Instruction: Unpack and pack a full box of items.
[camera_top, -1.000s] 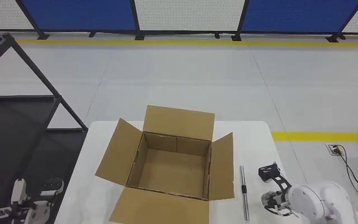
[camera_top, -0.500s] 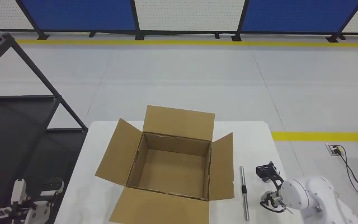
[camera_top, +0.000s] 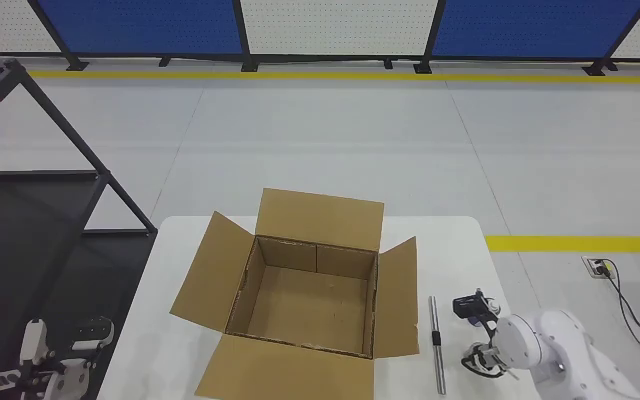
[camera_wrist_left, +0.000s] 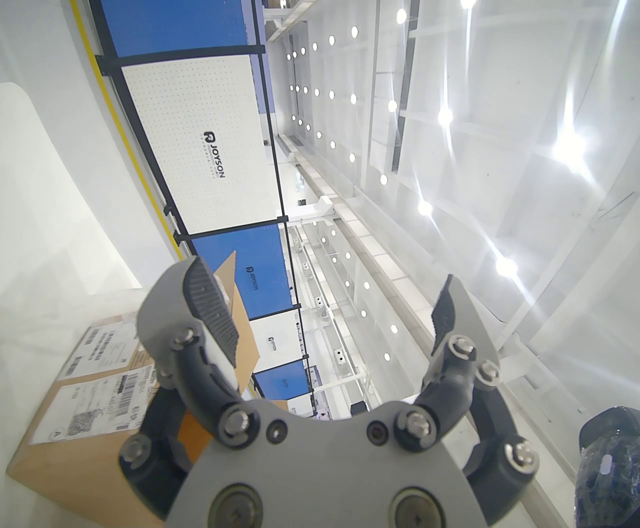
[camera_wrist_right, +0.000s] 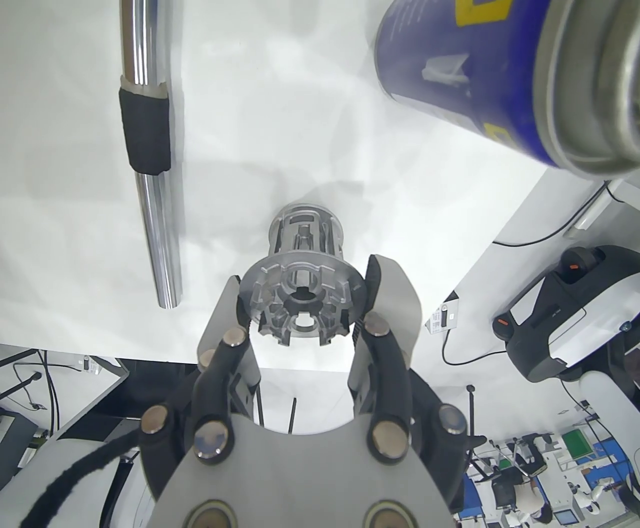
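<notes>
An open, empty cardboard box (camera_top: 305, 300) stands mid-table with all its flaps spread; its labelled side (camera_wrist_left: 95, 395) shows in the left wrist view. My right gripper (camera_wrist_right: 305, 290) is shut on a grey cast-metal hub (camera_wrist_right: 300, 272), held just above the white table near the front right corner (camera_top: 478, 357). A chrome rod with a black band (camera_wrist_right: 150, 200) lies beside it, between the gripper and the box (camera_top: 436, 342). My left gripper (camera_wrist_left: 325, 290) is open, holds nothing and points up at the ceiling, off the table's front left corner (camera_top: 62, 340).
A blue spray can (camera_wrist_right: 500, 75) stands on the table close to the hub. A black rack (camera_top: 60, 200) stands left of the table. The white table (camera_top: 450, 250) has bare surface behind the rod and on the box's left.
My right arm has shifted a little to the left, toward the rod, with the hub still in its grip. The box, the rod and the left arm have stayed put.
</notes>
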